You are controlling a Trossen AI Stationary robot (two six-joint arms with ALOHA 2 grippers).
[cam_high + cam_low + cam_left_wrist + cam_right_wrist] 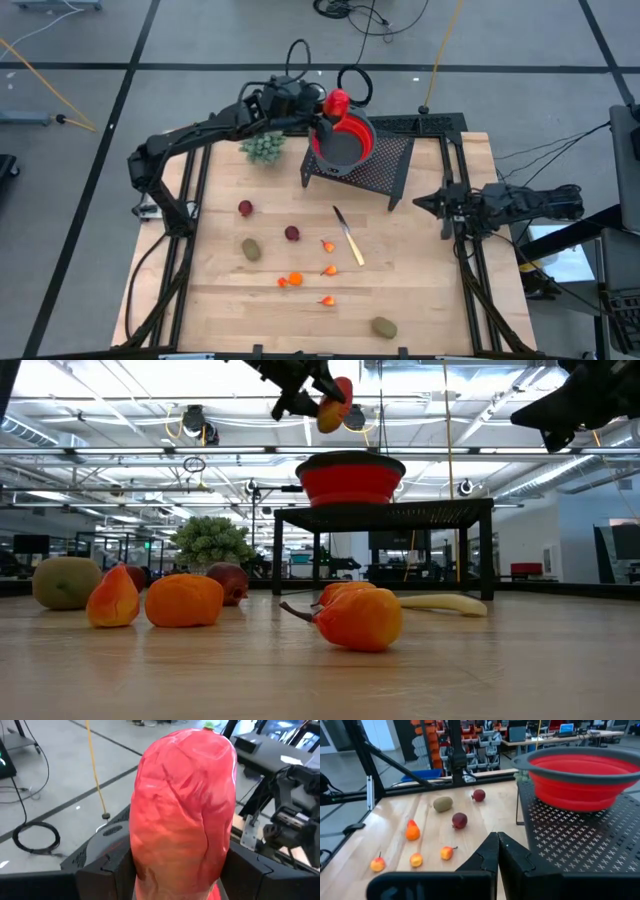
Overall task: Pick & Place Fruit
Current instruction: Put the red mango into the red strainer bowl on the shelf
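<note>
mango-like fruit (182, 810) clamped in left gripper (328, 108) above red bowl (345, 142) on far rack (385, 165); only low view shows clearance. right gripper (497, 850) together, idle right.

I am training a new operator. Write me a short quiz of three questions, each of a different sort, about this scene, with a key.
1. True or false: the left gripper holds the oblong fruit above the red bowl.
2. Which gripper is shut on nothing? A) left B) right C) both
3. Fill in: the bowl stands on a black mesh ____, not on the table.

Key: 1 true; 2 B, the right gripper waits shut at the table's right edge; 3 rack.
</note>
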